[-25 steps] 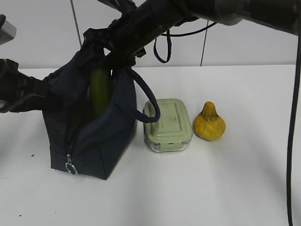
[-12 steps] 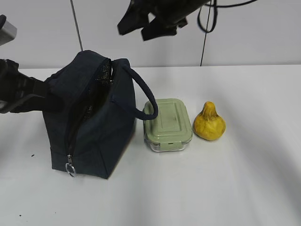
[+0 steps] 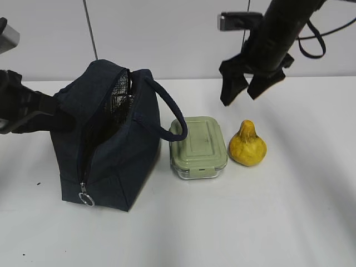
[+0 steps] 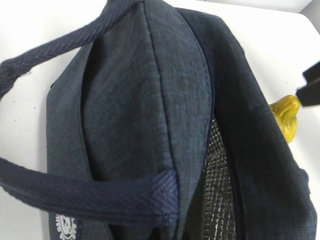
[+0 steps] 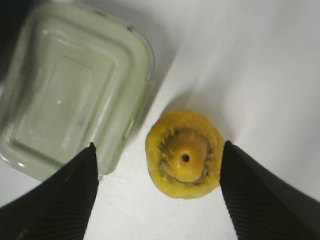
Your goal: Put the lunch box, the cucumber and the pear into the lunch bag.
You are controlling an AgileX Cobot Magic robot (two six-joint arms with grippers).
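Note:
The dark navy lunch bag [image 3: 111, 150] stands at the left, its top unzipped so the silvery lining shows. My left gripper [image 3: 58, 114] is shut on the bag's left upper edge; the left wrist view shows mostly bag fabric [image 4: 150, 100] and a handle, with the pear at the right edge. Right of the bag lies the pale green lunch box [image 3: 198, 146]. The yellow pear [image 3: 247, 146] stands upright beside it. My right gripper [image 3: 242, 95] hangs open above the pear, and in the right wrist view the pear [image 5: 185, 152] lies between its fingers [image 5: 159, 150], untouched. The cucumber is hidden.
One padded bag handle [image 3: 169, 114] arches over toward the lunch box's left edge. A metal ring pull [image 3: 85, 199] hangs at the bag's lower front. The lunch box [image 5: 65, 100] sits a short gap left of the pear. The white table [image 3: 278, 222] extends to the front and right.
My right arm lifted out of the bag's mouth and swung right to above the pear. The cucumber, seen in the bag's opening a second ago, no longer shows. The left arm stayed put.

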